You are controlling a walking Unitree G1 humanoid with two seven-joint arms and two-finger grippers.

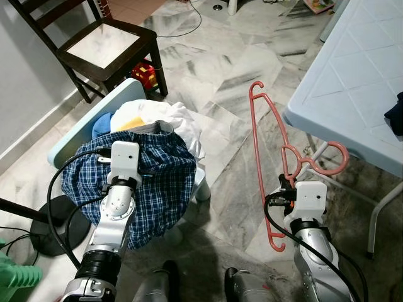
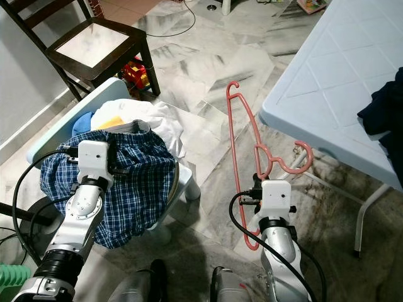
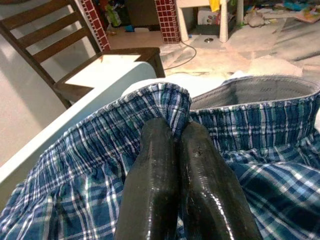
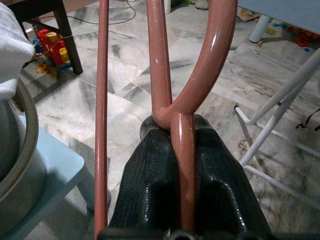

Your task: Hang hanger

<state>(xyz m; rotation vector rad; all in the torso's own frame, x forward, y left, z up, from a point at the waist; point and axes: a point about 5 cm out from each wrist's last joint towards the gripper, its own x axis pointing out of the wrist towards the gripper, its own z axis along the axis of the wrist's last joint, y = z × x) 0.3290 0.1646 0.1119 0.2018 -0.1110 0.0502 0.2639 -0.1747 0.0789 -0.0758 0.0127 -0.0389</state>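
Hanger, salmon-pink plastic, is held on its side above the marble floor just beside the pale blue desk, clamped beside its neck in the right gripper. Left gripper, fingers together, apparently pinches the waistband of blue plaid shorts draped over a laundry pile.

Dead centre above the floor, at twelve o'clock from the right pincer, is the hanger, on its side, one shoulder arm clamped between the two fingers. Over at three o'clock sits the tabletop, with a piece of clothing at its near edge. Swing to nine o'clock: the shorts drape over the pile of laundry on the small stool, and the left pincer rests on them, fingers pressed together with a fold of cloth. Up at eleven o'clock, behind the stool, the chair, a toy under it.
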